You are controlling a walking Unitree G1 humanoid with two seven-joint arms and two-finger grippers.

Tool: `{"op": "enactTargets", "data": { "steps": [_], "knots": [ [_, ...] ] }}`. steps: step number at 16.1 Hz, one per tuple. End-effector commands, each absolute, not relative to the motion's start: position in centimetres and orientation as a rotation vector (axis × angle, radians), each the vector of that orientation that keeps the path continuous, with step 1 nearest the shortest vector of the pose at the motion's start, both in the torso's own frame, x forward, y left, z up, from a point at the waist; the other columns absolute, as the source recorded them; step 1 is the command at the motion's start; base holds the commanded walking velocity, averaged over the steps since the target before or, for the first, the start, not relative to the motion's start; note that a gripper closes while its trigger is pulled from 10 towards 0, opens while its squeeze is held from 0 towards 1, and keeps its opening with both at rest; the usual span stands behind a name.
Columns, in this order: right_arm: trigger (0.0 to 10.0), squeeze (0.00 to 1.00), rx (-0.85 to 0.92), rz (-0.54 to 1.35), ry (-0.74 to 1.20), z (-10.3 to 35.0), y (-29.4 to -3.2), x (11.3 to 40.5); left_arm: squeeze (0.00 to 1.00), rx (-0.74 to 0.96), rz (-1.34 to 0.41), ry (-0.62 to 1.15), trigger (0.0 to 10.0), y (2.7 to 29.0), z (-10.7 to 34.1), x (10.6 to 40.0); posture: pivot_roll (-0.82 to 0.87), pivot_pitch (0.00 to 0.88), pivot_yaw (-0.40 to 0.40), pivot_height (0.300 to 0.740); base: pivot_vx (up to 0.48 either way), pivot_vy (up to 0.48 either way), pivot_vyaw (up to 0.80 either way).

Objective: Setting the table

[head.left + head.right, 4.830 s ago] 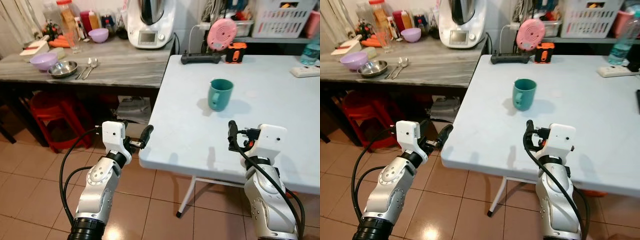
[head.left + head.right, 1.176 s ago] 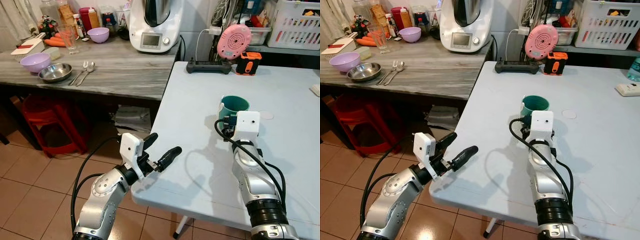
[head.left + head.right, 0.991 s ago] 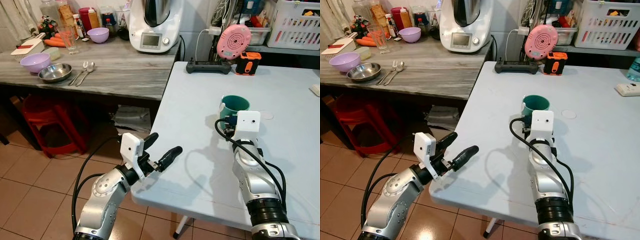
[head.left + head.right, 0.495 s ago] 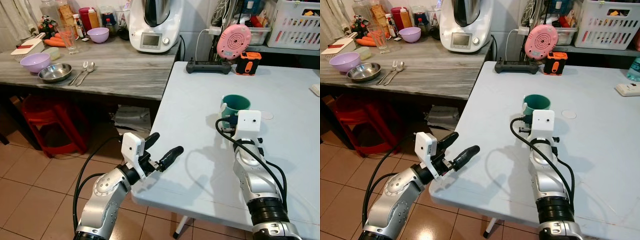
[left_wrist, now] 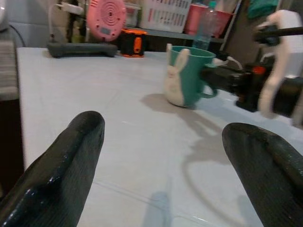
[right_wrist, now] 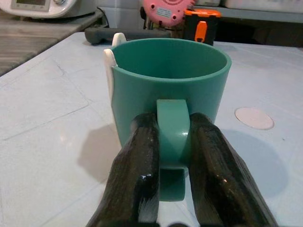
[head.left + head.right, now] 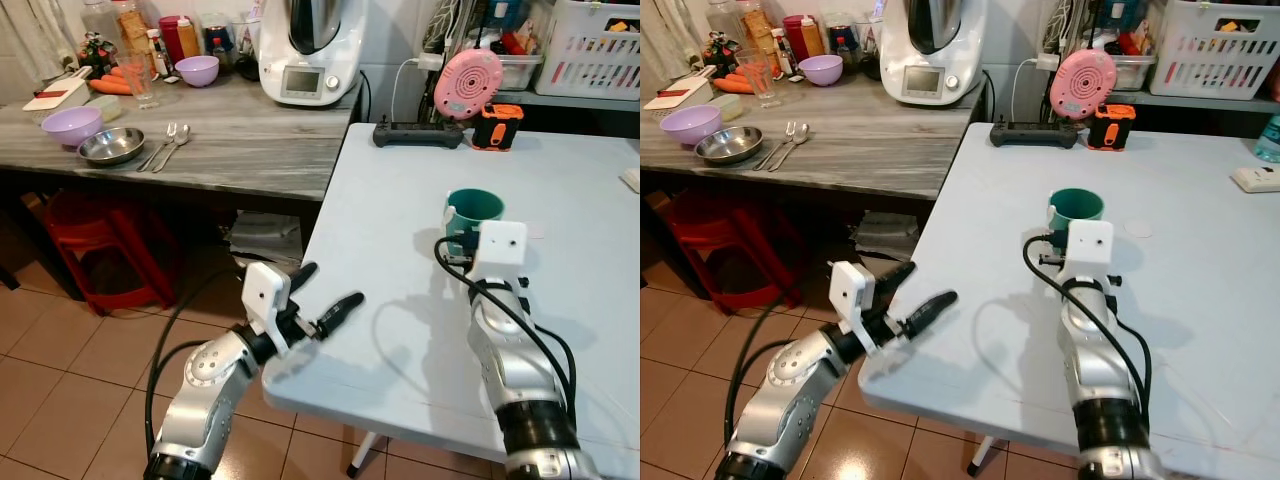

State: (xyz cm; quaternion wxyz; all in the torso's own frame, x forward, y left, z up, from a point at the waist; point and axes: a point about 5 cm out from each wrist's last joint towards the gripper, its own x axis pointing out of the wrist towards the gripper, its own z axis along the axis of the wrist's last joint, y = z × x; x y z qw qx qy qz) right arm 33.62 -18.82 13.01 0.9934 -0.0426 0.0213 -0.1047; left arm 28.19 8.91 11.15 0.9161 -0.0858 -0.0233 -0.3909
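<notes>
— Item: teal mug, upright on white folding table, mouth up, handle toward the robot. White rabbit figure on the side, seen from the left wrist; only its edge shows in the head views.
— Right gripper: fingers closed on the mug handle, one each side; from the head, masked by the white wrist housing.
— Left gripper: spread wide, empty, at the table's near edge.
— Change since half a second ago: none to speak of; same grip, same place.
</notes>
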Motion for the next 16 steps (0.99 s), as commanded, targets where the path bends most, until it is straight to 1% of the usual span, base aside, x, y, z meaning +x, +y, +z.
{"op": "enactTargets", "data": {
  "steps": [1,2,3,4,5,7,10,13,15,16],
  "knots": [
    [0.0,0.0,-0.07,-0.207,0.01,13.9,-18.7,33.6,0.0,-0.152,-0.781,-0.052,10.0,9.3,11.2,28.4,-0.16,0.008,0.07,0.74,0.0,0.0,0.0],
    [1.8,0.0,-0.043,-0.21,-0.05,14.7,-18.7,32.7,0.0,-0.121,-0.59,-0.02,10.0,11.1,11.0,30.1,-0.15,0.022,0.074,0.74,0.0,0.0,0.0],
    [10.0,0.0,-0.033,-0.217,-0.063,14.8,-18.8,32.4,0.0,-0.124,-0.542,0.013,10.0,11.6,10.7,30.6,-0.14,0.024,0.074,0.74,0.0,0.0,0.0],
    [10.0,0.0,-0.025,-0.227,-0.074,15.0,-19.0,32.0,0.0,-0.156,-0.499,0.042,10.0,12.0,10.6,31.0,-0.14,0.025,0.077,0.74,0.0,0.0,0.0],
    [10.0,0.0,-0.025,-0.228,-0.085,15.1,-19.1,31.6,0.0,-0.178,-0.472,0.035,10.0,12.4,10.7,31.1,-0.14,0.027,0.079,0.74,0.0,0.0,0.0],
    [10.0,0.0,-0.02,-0.224,-0.082,14.9,-19.2,31.0,0.0,-0.188,-0.475,0.009,10.0,12.5,11.0,31.1,-0.13,0.034,0.074,0.74,0.0,0.0,0.0],
    [10.0,0.0,-0.017,-0.206,-0.067,14.4,-19.0,30.5,0.0,-0.192,-0.462,-0.005,10.0,12.7,11.1,31.3,-0.11,0.027,0.059,0.74,0.0,0.294,-0.57],
    [10.0,0.0,-0.014,-0.181,-0.075,14.4,-18.4,30.7,0.0,-0.204,-0.44,-0.018,10.0,12.9,11.3,31.3,-0.1,0.003,0.07,0.74,0.0,0.372,-0.61],
    [10.0,0.0,-0.006,-0.188,-0.078,14.5,-18.4,30.9,0.0,-0.201,-0.445,-0.019,10.0,12.7,11.3,31.3,-0.1,0.0,0.077,0.74,0.0,0.454,-0.4],
    [10.0,0.0,-0.002,-0.185,-0.085,14.6,-18.2,31.0,0.0,-0.19,-0.466,-0.017,10.0,12.6,11.5,31.5,-0.11,0.002,0.088,0.74,0.0,0.461,0.0]
  ]
}}
